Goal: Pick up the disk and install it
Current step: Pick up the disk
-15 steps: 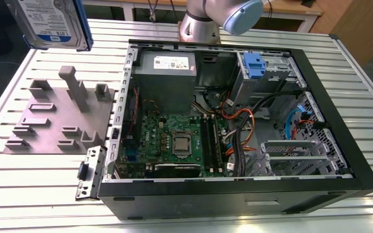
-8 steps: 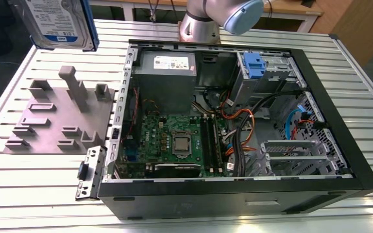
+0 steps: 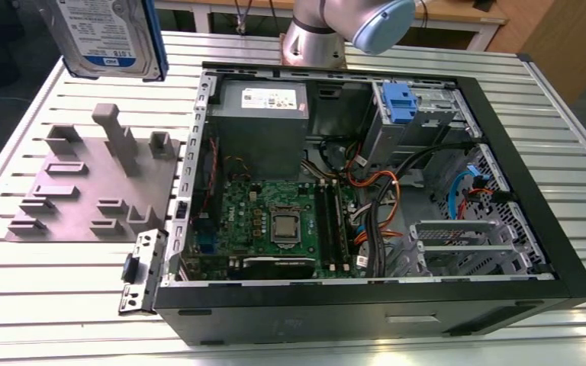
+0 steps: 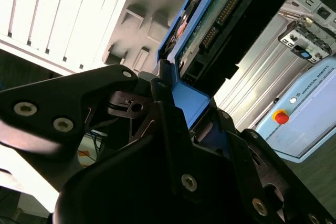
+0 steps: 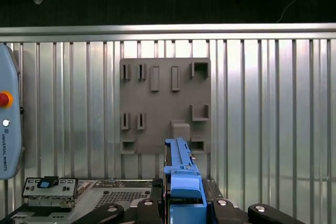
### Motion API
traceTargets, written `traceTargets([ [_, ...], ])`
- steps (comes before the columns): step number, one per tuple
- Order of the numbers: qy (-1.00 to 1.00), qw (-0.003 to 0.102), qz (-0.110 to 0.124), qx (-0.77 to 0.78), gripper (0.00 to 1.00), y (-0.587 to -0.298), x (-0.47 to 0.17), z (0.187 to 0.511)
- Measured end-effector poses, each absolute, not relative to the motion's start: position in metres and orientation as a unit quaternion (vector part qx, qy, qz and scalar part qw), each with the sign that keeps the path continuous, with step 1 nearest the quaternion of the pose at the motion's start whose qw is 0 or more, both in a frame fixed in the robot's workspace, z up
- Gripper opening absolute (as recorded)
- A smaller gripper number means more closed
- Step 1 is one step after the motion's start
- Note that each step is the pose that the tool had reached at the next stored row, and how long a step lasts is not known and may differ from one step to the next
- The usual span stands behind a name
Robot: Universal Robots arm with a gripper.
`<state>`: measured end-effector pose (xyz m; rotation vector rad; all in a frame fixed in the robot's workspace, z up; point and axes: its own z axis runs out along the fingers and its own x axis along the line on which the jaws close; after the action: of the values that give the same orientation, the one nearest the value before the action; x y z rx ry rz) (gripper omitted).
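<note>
The disk (image 3: pixel 110 34), silver-grey with a white-and-blue label and blue side rails, hangs upright in the air at the exterior view's upper left, above the grey holder plate (image 3: pixel 79 191). In the second wrist view my gripper (image 4: pixel 191 111) is shut on the disk (image 4: pixel 220 9), its black fingers (image 4: pixel 168 103) clamping the blue rail end. In the first wrist view the disk (image 5: pixel 181 182) shows edge-on, rising from my gripper (image 5: pixel 182 205) over the holder plate (image 5: pixel 165 103). The plate's slots are bare.
An open black computer case (image 3: pixel 537 229) lies on the slatted metal table (image 3: pixel 578 130), with a grey power supply box (image 3: pixel 260 114), motherboard (image 3: pixel 272 221), cables and a drive cage with a blue tab (image 3: pixel 400 103). The arm's base (image 3: pixel 319 38) stands behind it. A teach pendant (image 5: pixel 8 124) lies nearby.
</note>
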<state>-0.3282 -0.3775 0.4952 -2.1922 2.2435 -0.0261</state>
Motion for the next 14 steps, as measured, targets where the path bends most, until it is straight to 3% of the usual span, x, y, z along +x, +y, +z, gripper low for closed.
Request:
traceTargets([
  [14, 0.715, 0.002, -0.008, -0.699, 0.36, -0.391, -0.316, 0.495],
])
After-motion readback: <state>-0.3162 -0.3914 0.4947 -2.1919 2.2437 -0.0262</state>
